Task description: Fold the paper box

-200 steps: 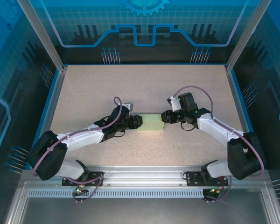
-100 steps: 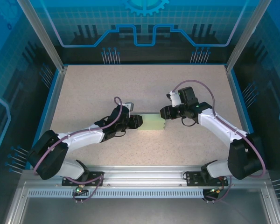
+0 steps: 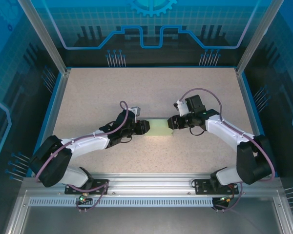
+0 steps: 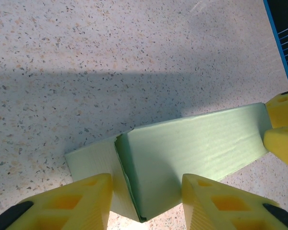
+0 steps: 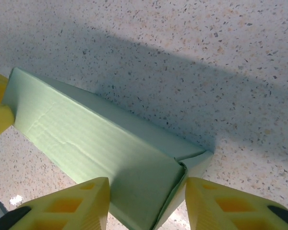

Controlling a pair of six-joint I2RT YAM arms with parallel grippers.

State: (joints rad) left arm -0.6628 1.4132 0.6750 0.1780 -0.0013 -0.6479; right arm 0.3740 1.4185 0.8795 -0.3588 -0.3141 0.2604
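Paper box [image 3: 159, 127]: pale green, lying flat on speckled table [image 3: 136, 92], spanning both grippers.
Left gripper [image 4: 145, 181]: grasping one box end.
Right gripper [image 5: 146, 183]: straddles opposite end; clamping cannot be told.

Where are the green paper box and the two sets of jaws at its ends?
paper box [image 3: 159, 127]: top view, middle of its upper face.
left gripper [image 3: 147, 127]: top view, midway between its jaws, at the box's left end.
right gripper [image 3: 170, 124]: top view, midway between its jaws, at the box's right end.

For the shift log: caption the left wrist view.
Left gripper straddles one end of the green paper box on the table, right gripper at the other.
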